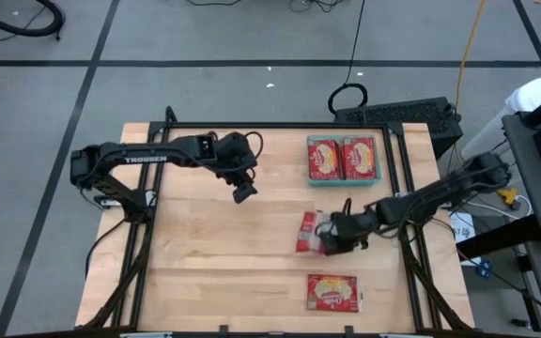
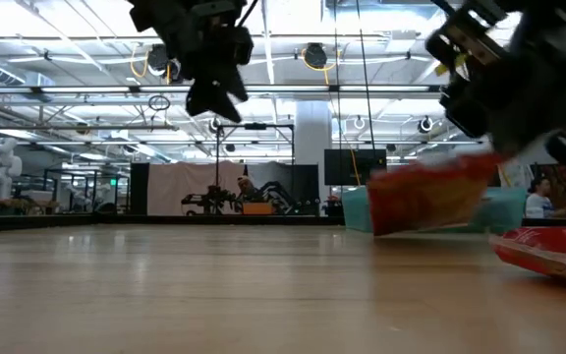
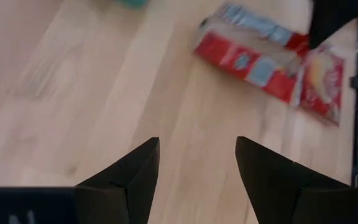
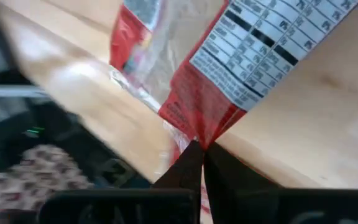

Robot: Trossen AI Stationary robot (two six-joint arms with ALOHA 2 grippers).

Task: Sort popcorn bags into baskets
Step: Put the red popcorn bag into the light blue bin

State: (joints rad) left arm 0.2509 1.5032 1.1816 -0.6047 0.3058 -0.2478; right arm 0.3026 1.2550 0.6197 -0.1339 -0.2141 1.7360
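Note:
A teal basket (image 1: 342, 184) at the table's far right holds two red popcorn bags (image 1: 343, 158) lying side by side. Another bag (image 1: 332, 292) lies flat near the front edge. A third bag (image 1: 308, 232) sits mid-table with its red-and-silver back (image 4: 260, 50) showing, and my right gripper (image 1: 331, 237) is shut on it. My left gripper (image 1: 244, 193) hangs open above bare wood left of the basket, with nothing between its fingers (image 3: 135, 171). My right gripper pinches the bag's crimped end edge (image 4: 196, 132) between its two fingertips. It comes slanting down from the table's right side. In the low view the bag (image 2: 430, 197) is tilted with the held end raised. Whether its low end touches the table, I cannot tell.
Black rails frame the table's edges (image 1: 411, 188). Bare wood spreads over the left half and centre (image 1: 205, 253). In the low view the flat bag (image 2: 548, 251) lies close at the right, with the basket (image 2: 519, 208) behind the raised bag.

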